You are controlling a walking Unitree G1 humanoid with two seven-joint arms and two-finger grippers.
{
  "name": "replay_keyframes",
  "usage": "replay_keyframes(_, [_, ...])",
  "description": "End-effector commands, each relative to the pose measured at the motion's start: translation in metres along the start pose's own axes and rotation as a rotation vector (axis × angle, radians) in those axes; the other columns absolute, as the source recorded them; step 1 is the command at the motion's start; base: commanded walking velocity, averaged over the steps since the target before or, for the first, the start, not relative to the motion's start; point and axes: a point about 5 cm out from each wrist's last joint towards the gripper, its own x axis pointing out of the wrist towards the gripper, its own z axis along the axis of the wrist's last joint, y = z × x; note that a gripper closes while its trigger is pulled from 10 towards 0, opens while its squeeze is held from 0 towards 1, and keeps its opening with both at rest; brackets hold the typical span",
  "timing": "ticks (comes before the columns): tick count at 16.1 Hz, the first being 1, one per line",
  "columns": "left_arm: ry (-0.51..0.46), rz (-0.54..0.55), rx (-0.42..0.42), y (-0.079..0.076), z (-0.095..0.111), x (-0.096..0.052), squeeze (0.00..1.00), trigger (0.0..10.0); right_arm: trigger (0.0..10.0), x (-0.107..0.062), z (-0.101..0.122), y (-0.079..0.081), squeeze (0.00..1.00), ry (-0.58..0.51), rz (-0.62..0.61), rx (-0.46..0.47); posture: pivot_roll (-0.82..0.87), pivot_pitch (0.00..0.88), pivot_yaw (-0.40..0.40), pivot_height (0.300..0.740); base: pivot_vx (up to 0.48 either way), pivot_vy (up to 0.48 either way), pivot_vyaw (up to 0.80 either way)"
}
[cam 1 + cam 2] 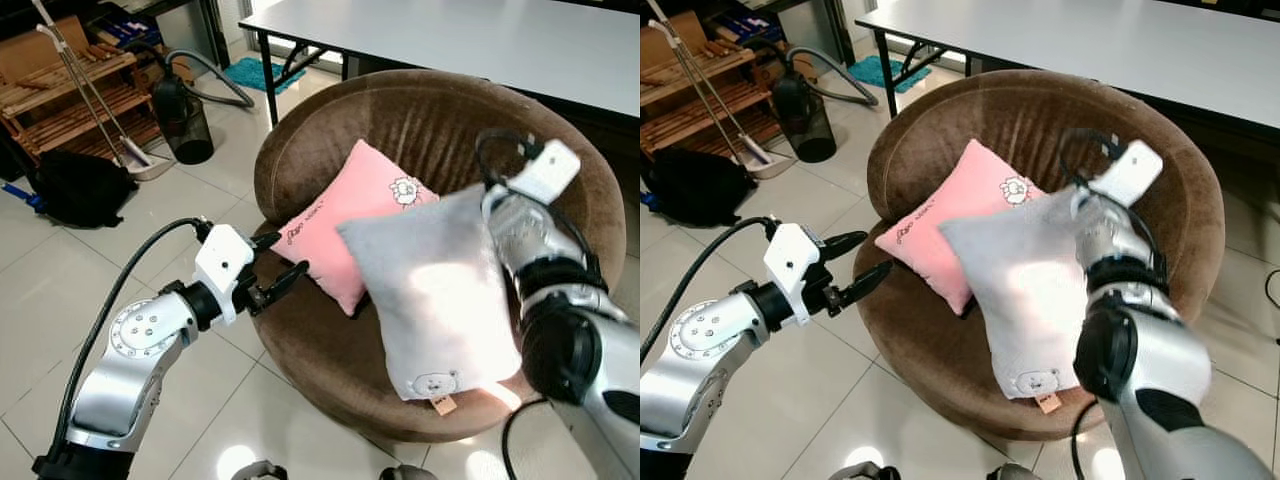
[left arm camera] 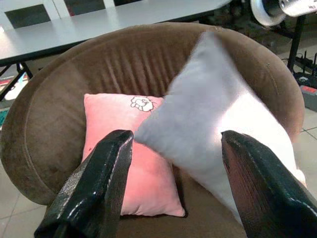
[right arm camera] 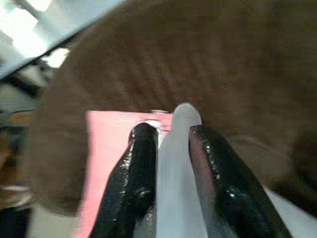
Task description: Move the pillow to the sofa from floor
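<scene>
Left eye view: right gripper (image 1: 500, 195) pinches the top corner of the grey pillow (image 1: 435, 295), which hangs over the sofa (image 1: 330, 350) seat with its lower edge near the front rim, overlapping the pink pillow (image 1: 345, 220).
Left eye view, step: carrying is done, placing is in hand; I judge the next move is to lower the grey pillow onto the seat and let go.
Right eye view: left gripper (image 1: 855, 265) hovers spread and empty just beside the sofa's front-left rim.
Right eye view, count: 2 pillows, 1 sofa, 1 surface (image 1: 1120, 40) behind it, 1 vacuum cleaner (image 1: 800, 115) on the floor (image 1: 840, 400).
Left wrist view: its 2 fingers (image 2: 94, 193) stand wide apart, framing both pillows on the sofa.
Right wrist view: 2 fingers (image 3: 136, 173) squeeze a fold of grey pillow between them, above the pink pillow's back edge.
</scene>
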Motion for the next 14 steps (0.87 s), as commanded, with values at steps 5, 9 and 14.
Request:
replay_keyframes(5, [-0.008, 0.010, 0.019, 0.004, 0.004, 0.001, 0.00, 10.0, 10.0, 0.000, 0.014, 0.025, 1.00, -0.056, 0.151, -0.010, 0.04, 0.076, 0.048, 0.740, 0.000, 0.000, 0.00])
replay_keyframes(9, [0.013, 0.284, -0.047, 0.015, -0.007, 0.005, 0.00, 10.0, 10.0, -0.013, 0.017, 0.029, 0.00, -0.300, 0.302, -0.217, 0.02, 0.050, 0.028, 0.740, 0.000, 0.000, 0.00])
replay_keyframes(14, [0.036, 0.405, -0.081, 0.000, -0.019, 0.007, 0.00, 10.0, 10.0, -0.096, -0.072, -0.022, 0.00, -0.166, 0.486, -0.570, -0.03, 0.032, 0.052, 0.740, 0.000, 0.000, 0.62])
